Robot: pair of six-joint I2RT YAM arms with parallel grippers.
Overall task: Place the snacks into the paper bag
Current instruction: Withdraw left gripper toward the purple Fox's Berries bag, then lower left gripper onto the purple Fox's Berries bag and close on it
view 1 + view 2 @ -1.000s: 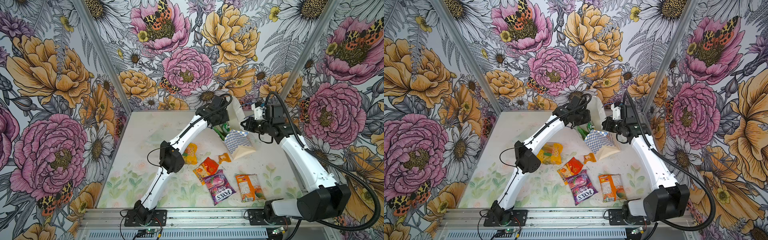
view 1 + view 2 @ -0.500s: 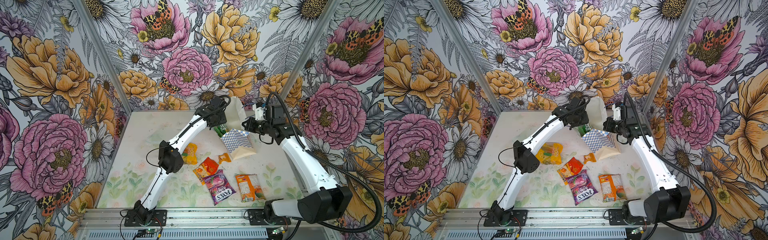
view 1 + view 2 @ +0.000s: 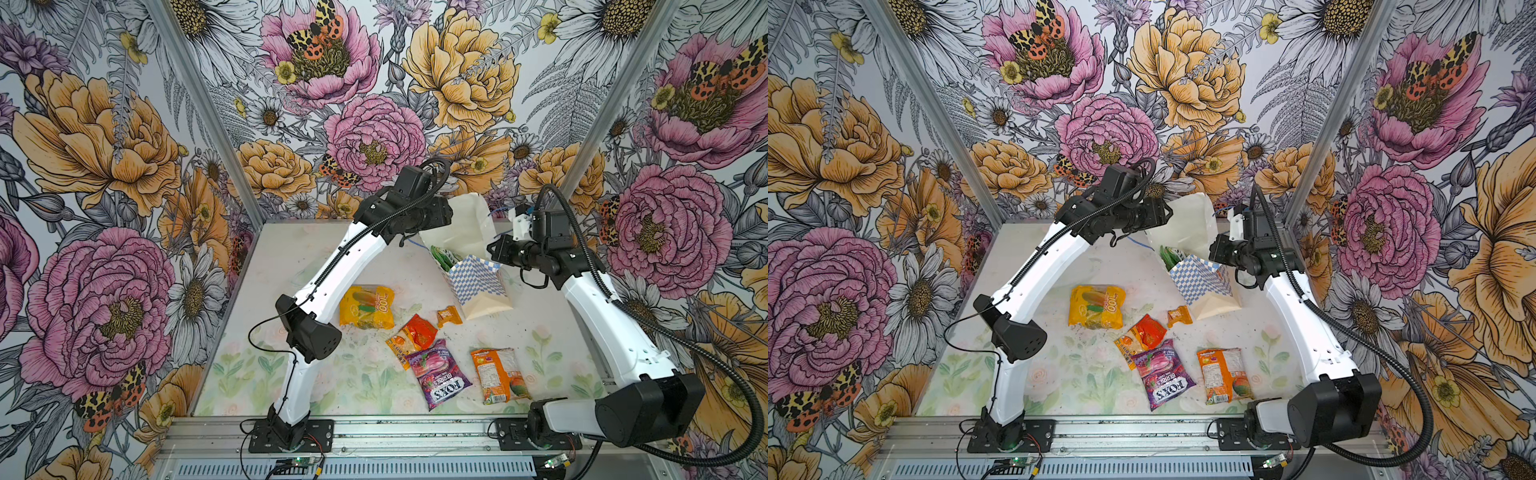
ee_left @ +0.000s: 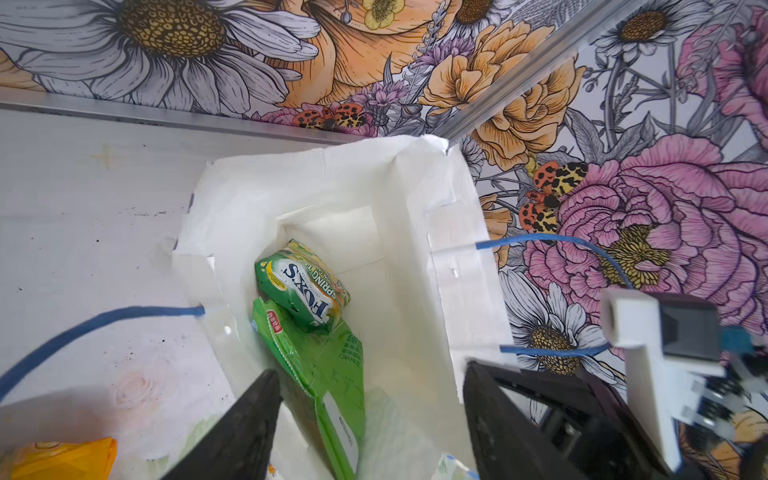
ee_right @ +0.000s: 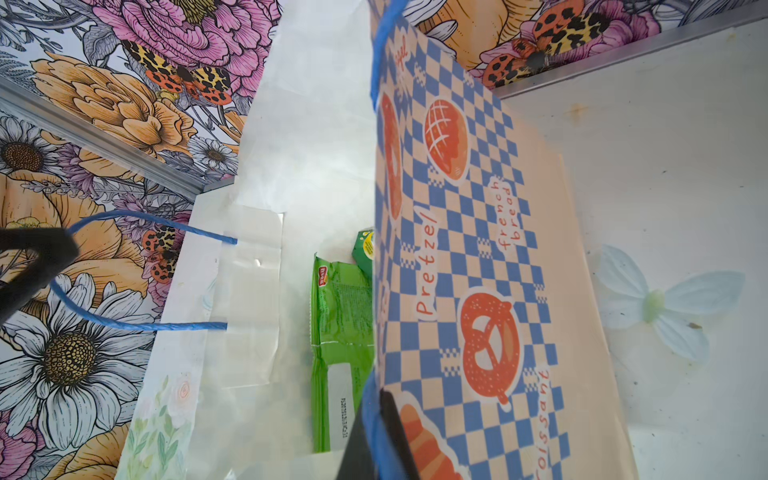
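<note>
The paper bag stands tilted at the back, its mouth open. Two green snacks lie inside it: a "FOX'S" packet and a flat green packet. My left gripper hangs open over the bag's mouth with nothing between its fingers. My right gripper is shut on the blue cord handle at the bag's checkered rim. On the table lie a yellow packet, a small orange one, a red-orange one, a purple "FOX'S" packet and an orange packet.
Flowered walls close in the table on three sides, and the bag stands close to the back right corner. The left arm's elbow hangs above the table left of the yellow packet. A metal rail runs along the front edge.
My left gripper has opened and let the green packet go; it now rests in the bag. The left wrist has risen well up and shifted a little to the left. The right gripper keeps its hold.
</note>
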